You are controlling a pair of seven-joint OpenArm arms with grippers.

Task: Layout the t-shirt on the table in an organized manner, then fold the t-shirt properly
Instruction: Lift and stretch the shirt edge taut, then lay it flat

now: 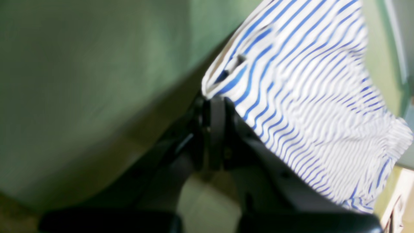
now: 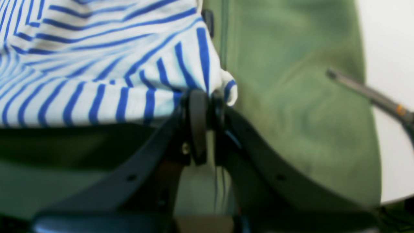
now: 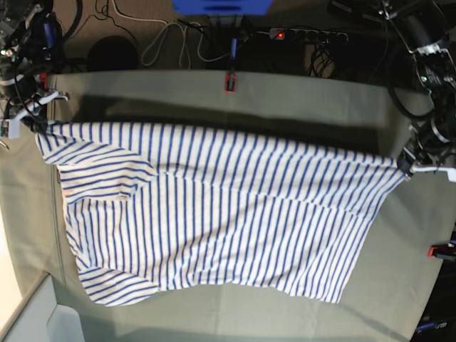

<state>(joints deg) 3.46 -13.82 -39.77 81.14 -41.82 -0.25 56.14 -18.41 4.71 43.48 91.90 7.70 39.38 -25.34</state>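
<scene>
I see the t-shirt (image 3: 214, 214) stretched across the table (image 3: 306, 100), far edge lifted and casting a shadow. Left gripper (image 1: 215, 103) is clamped on its corner at 3 o'clock; right gripper (image 2: 207, 97) is pinched on the corner at 9 o'clock.

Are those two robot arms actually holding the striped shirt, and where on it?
Yes. The left gripper pinches one corner of the t-shirt and the right gripper pinches another, so its far edge hangs stretched between them.
</scene>
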